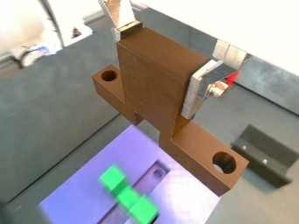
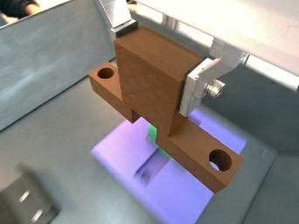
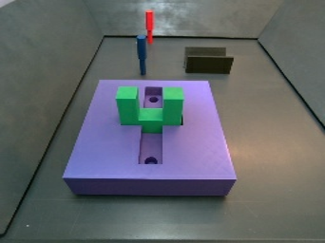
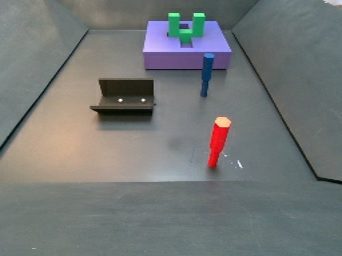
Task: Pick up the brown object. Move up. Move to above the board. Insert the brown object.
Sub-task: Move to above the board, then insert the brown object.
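In both wrist views my gripper [image 1: 160,63] [image 2: 160,59] is shut on the thick block part of the brown object [image 1: 146,92] [image 2: 146,87]. The object's flat bar with round end holes lies crosswise below the fingers [image 1: 197,89]. It hangs high above the lavender board [image 1: 82,197] [image 2: 122,144], over the slot near the green U-shaped block [image 1: 117,181] [image 2: 152,132]. In both side views the board [image 3: 114,142] [image 4: 160,55] with the green block [image 3: 131,104] [image 4: 186,27] shows, but the gripper and the brown object are out of view.
The dark fixture [image 3: 208,61] [image 4: 124,96] [image 1: 267,153] [image 2: 30,203] stands on the floor apart from the board. An upright blue peg [image 3: 141,54] [image 4: 207,74] and a red peg [image 3: 148,26] [image 4: 218,143] stand beyond the board. Grey walls surround the floor.
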